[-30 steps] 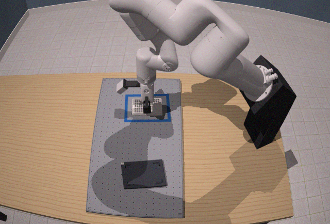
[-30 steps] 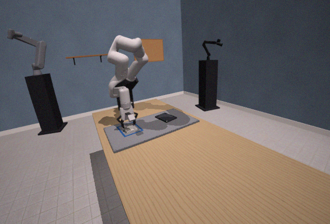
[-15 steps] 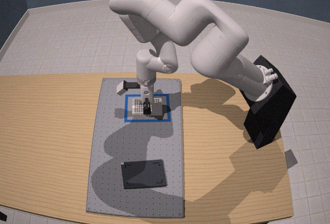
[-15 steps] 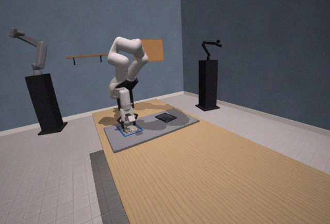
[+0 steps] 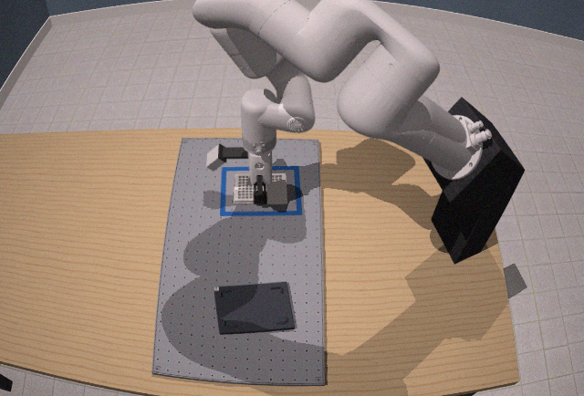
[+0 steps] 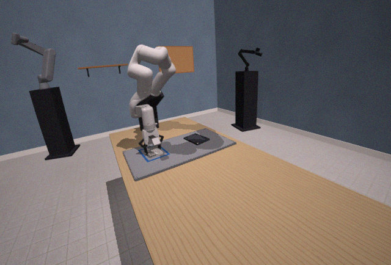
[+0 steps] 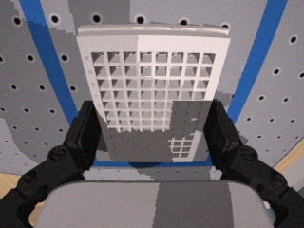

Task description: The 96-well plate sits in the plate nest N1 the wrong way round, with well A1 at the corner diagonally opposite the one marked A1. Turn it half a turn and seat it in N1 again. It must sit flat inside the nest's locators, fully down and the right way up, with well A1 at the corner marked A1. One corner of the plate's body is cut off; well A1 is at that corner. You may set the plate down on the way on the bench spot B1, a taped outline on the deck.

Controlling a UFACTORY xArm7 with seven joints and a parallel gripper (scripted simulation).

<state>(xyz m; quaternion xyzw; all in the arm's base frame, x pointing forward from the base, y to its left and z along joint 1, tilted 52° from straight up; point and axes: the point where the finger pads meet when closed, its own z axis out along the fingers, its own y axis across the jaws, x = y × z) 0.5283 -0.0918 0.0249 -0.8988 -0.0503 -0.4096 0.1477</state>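
The 96-well plate (image 7: 152, 89) lies inside the blue taped outline B1 (image 5: 260, 213), a little above the middle of the top view, on the grey perforated deck (image 5: 198, 222) of the tabletop (image 5: 70, 222). The gripper (image 7: 152, 128) hangs right over it with its fingers spread as wide as they go, one on each side of the plate, gripping nothing. The dark nest N1 (image 5: 255, 307), lower in that view, stands vacant. I'd say this is the re-grasp step: next, descend, close on the plate's sides, then carry it turned to N1
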